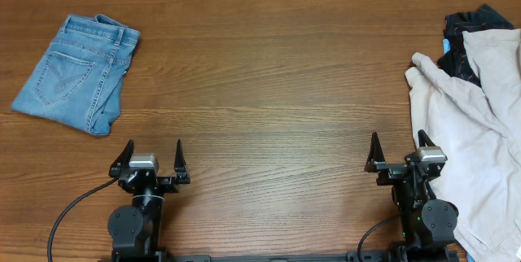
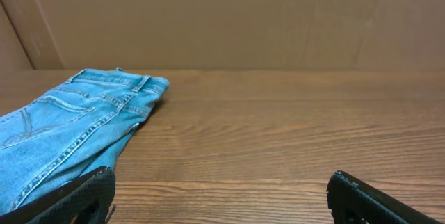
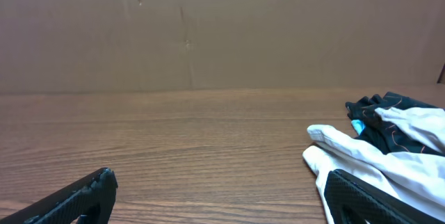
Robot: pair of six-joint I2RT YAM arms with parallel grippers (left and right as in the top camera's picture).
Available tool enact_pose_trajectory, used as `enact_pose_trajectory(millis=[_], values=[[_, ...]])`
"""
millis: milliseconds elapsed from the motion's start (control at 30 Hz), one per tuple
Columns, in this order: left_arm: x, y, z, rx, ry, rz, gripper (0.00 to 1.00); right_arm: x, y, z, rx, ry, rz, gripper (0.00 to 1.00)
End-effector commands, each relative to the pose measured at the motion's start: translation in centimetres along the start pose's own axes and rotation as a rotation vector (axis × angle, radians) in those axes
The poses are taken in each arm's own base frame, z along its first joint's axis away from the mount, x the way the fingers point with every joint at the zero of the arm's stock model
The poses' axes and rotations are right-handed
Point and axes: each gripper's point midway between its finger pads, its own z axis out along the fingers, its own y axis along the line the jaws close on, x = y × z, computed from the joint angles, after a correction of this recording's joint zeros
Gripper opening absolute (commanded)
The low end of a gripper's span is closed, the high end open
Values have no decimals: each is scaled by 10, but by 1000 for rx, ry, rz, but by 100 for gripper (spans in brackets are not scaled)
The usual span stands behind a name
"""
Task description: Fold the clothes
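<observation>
Both grippers, left [image 1: 152,158] and right [image 1: 399,151], wide and empty, bottom; jeans [image 1: 73,73] upper left, beige shorts [image 1: 476,132] over jersey [image 1: 466,28] right.

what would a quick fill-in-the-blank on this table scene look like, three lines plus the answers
1. The folded denim shorts lie on the robot's ______ side of the table.
2. The crumpled beige shorts lie partly over a ______ jersey.
3. The left pincer and the right pincer are both ______ and hold nothing.

Missing words: left; black; open
</observation>
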Motion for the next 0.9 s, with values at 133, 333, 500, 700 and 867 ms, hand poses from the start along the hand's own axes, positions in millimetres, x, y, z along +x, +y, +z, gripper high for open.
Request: enact_pose_trajectory(millis=[133,333,500,700,867], values=[[0,1,0,-7,-8,21,100,1,-2,0,6,-8,0,100],[0,1,0,-6,-8,20,100,1,-2,0,6,-8,0,100],[0,1,0,-6,-8,21,100,1,-1,0,2,-7,0,100],[0,0,0,-2,-8,-15,100,0,0,0,-1,-10,17,100],[-5,-7,-1,39,-23,-70,100,-2,-1,-1,3,-10,84,100]])
